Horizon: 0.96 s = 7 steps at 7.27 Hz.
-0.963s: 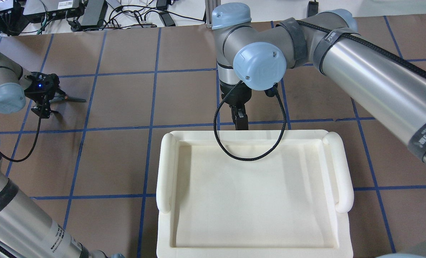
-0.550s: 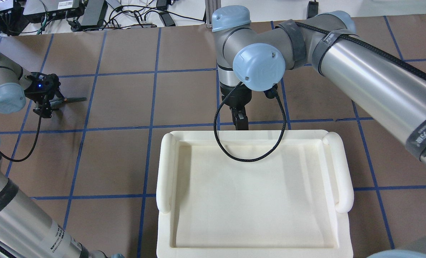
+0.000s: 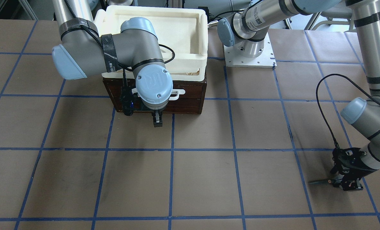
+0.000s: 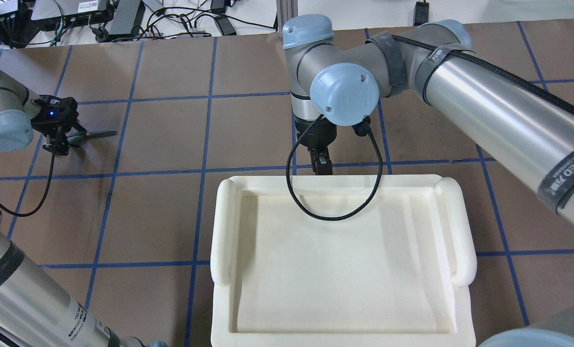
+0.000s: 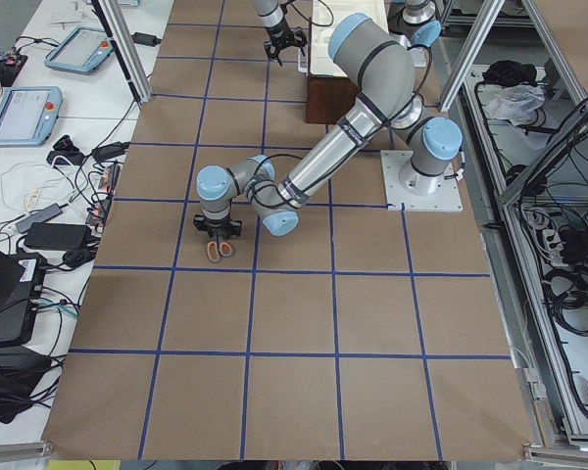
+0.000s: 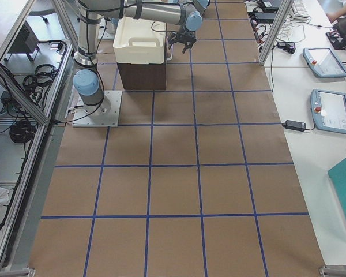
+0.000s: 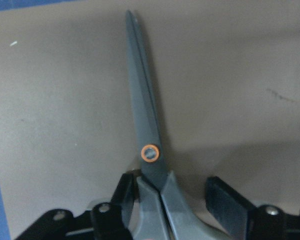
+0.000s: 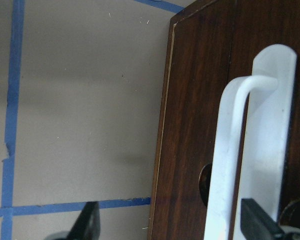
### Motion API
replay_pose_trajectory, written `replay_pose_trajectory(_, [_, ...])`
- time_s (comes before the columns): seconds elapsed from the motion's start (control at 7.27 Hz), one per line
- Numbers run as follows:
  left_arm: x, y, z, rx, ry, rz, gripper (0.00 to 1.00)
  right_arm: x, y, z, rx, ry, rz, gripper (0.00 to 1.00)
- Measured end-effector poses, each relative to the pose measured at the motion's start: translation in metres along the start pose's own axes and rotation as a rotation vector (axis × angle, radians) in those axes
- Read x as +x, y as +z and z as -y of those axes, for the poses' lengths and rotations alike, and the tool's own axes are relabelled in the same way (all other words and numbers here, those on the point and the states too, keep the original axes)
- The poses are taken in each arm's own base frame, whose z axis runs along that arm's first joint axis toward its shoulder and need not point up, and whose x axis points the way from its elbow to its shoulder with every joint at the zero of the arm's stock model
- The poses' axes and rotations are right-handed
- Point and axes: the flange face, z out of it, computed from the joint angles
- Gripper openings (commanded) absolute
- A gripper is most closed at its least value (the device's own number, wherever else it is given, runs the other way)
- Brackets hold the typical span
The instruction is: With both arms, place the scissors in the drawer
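Note:
The scissors [image 4: 96, 134] lie flat on the brown table at the far left, dark blades pointing away from my left gripper [image 4: 58, 137]. In the left wrist view the scissors [image 7: 145, 125] have their grey handle neck between the two black fingers [image 7: 230, 205]. One finger touches the neck and the other stands apart, so the gripper is open. The dark brown drawer [image 3: 190, 95] is closed under the foam tray. My right gripper [image 3: 157, 121] hangs open in front of it. The white bar handle [image 8: 240, 150] sits between its jaws, near one finger.
A cream-white foam tray [image 4: 224, 231] rests on top of the drawer cabinet. The right arm's black cable loops over the tray's far rim. Blue tape lines grid the table. Cables and power bricks lie beyond the far edge.
The left gripper's fingers have narrowed around the scissors' handle end. The right wrist has moved a little left, closer to the drawer front.

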Motion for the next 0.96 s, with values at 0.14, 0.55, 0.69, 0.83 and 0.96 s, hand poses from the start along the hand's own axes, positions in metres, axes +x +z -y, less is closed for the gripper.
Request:
replay_pose_trajectory(0.14, [-0.0004, -0.0024, 0.0015, -0.001, -0.014, -0.001, 0.61, -0.0004, 0.0014, -0.0014, -0.005, -0.001, -0.003, 1.00])
replay_pose_trajectory(0.55, [0.0006, -0.0032, 0.0049, 0.007, -0.051, -0.016, 0.50, -0.0049, 0.0079, -0.0027, -0.006, -0.003, -0.016, 1.00])
replay_pose_trajectory(0.69, [0.0008, -0.0025, 0.0051, 0.008, -0.055, -0.018, 0.41, -0.0058, 0.0092, -0.0027, -0.005, -0.006, -0.018, 1.00])
replay_pose_trajectory(0.83, [0.0009, -0.0029, 0.0049, 0.008, -0.056, -0.018, 0.31, -0.0063, 0.0101, -0.0028, -0.005, -0.010, -0.019, 1.00])
replay_pose_trajectory(0.96, [0.0009, -0.0041, 0.0045, 0.006, -0.057, -0.016, 0.23, -0.0064, 0.0107, -0.0029, -0.005, -0.013, -0.020, 1.00])
